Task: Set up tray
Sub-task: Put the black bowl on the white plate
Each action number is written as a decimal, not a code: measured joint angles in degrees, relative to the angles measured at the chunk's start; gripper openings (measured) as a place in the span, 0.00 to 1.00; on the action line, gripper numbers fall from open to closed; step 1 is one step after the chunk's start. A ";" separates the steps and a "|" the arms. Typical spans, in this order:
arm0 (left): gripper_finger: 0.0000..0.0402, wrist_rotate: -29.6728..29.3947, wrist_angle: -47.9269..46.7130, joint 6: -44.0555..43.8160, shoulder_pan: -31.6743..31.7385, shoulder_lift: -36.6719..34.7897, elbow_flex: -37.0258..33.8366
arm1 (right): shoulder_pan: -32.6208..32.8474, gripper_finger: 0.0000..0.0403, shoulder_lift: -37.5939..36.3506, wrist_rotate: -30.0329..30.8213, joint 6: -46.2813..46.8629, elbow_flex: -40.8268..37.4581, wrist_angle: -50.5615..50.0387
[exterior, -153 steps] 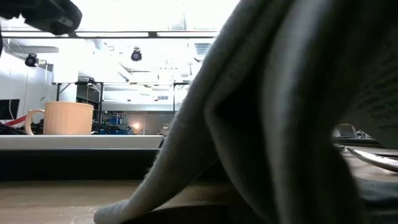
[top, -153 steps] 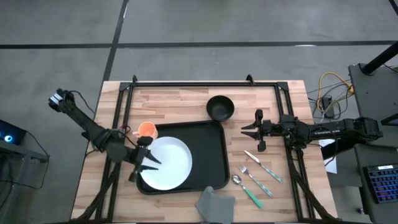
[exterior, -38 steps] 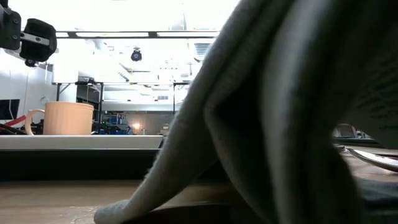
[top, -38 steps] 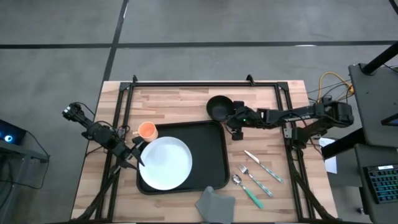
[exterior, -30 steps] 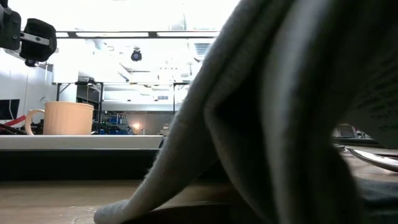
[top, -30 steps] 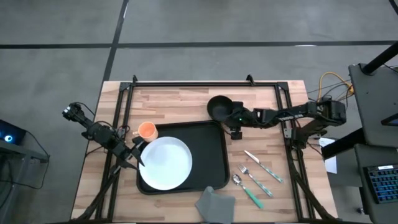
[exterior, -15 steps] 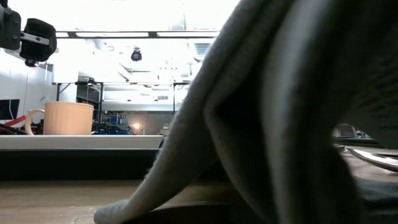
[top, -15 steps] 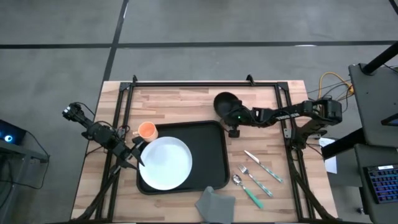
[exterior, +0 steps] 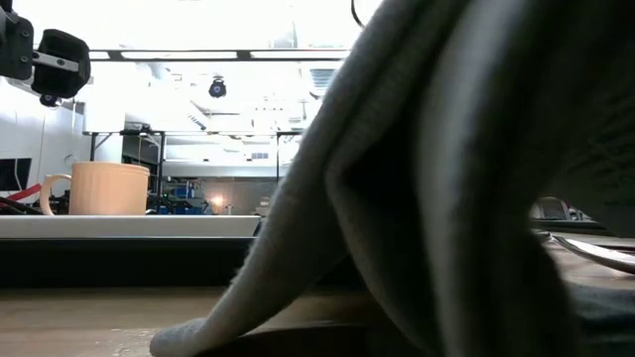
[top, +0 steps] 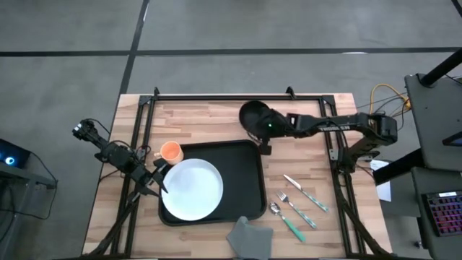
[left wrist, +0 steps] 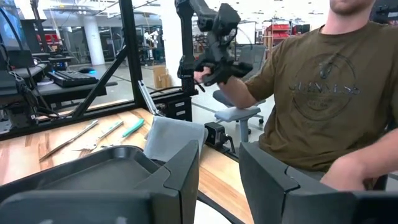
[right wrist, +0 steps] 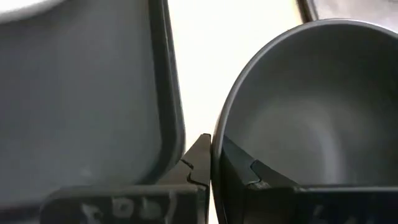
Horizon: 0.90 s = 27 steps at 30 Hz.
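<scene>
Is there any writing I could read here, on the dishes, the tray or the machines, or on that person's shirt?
Person's brown T-shirt: a printed chest design with lettering, too blurred to read.
Right gripper: pale marks on its body in the right wrist view, too blurred to read.
Tray, white plate, black bowl, orange cup: no writing visible.

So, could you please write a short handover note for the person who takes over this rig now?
Right gripper: shut on the rim of the black bowl, beyond the tray's far right corner.
Left gripper: waits at the tray's left edge, fingers apart, holding nothing.
Tray: in the middle of the table, with the white plate on it.
Done: plate placed.
Left, by the look of it: bowl, orange cup, fork, spoon, knife, grey napkin, all off the tray.
</scene>
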 joint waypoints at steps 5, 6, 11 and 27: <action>0.24 0.01 -0.02 -0.01 0.01 0.00 0.00 | 2.19 0.02 1.41 -3.28 2.12 5.07 -4.98; 0.24 0.01 -0.02 -0.02 0.00 0.00 0.00 | 2.97 0.02 2.24 -3.32 2.12 6.17 -6.11; 0.24 0.00 -0.04 -0.02 0.00 0.00 0.00 | 6.46 0.02 6.99 -3.50 0.51 11.55 -11.46; 0.24 0.00 -0.03 -0.02 0.01 0.12 0.00 | 14.75 0.02 17.31 -10.74 -7.98 24.39 -12.38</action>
